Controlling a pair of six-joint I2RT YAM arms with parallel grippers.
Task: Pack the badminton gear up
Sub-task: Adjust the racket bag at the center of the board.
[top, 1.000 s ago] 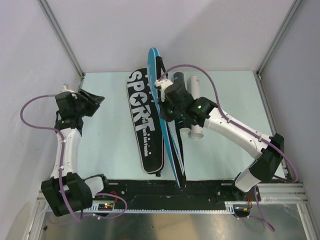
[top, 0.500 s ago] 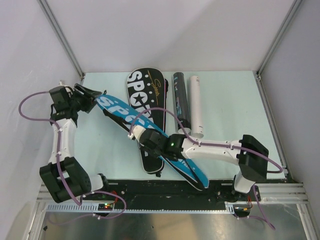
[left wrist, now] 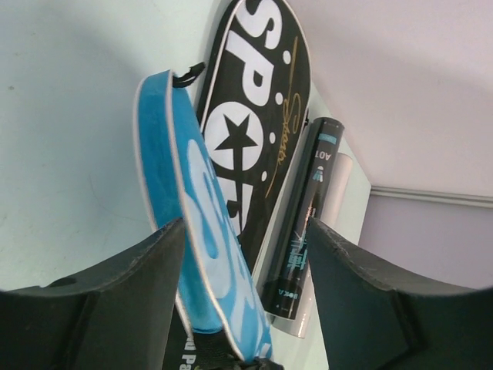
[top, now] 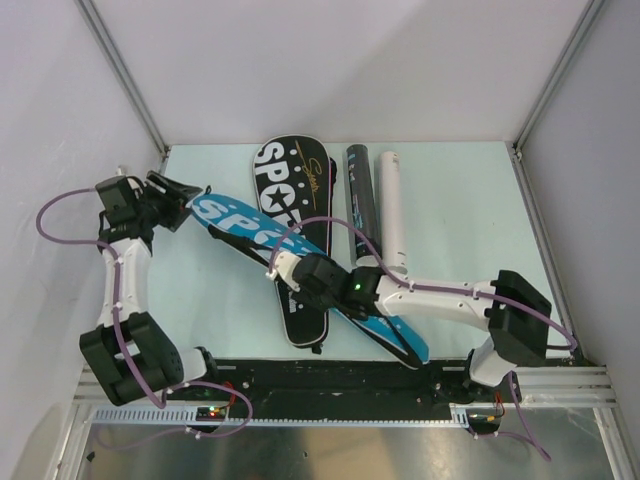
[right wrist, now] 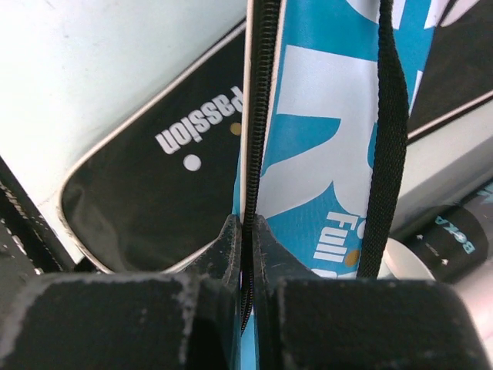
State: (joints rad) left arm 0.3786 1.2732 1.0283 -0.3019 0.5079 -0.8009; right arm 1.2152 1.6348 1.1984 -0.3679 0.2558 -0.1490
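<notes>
While right fingers [right wrist: 219, 258] pinch its zipper edge, the blue cover [top: 228, 216] runs diagonally (head far-left) between spread left fingers [left wrist: 115, 301].

Racket covers, "SPORT" lettering: 2. One black cover [top: 283, 170], one blue cover [top: 228, 217].
Tubes: 2. One black tube [top: 362, 200], one white tube [top: 392, 210].
Tools: 2. Left tool [top: 188, 194], right tool [top: 285, 268], one per arm.
Purple cables: 2. Left cable [top: 45, 225], right cable [top: 430, 287].
Tabletop [top: 470, 200]: 1.
</notes>
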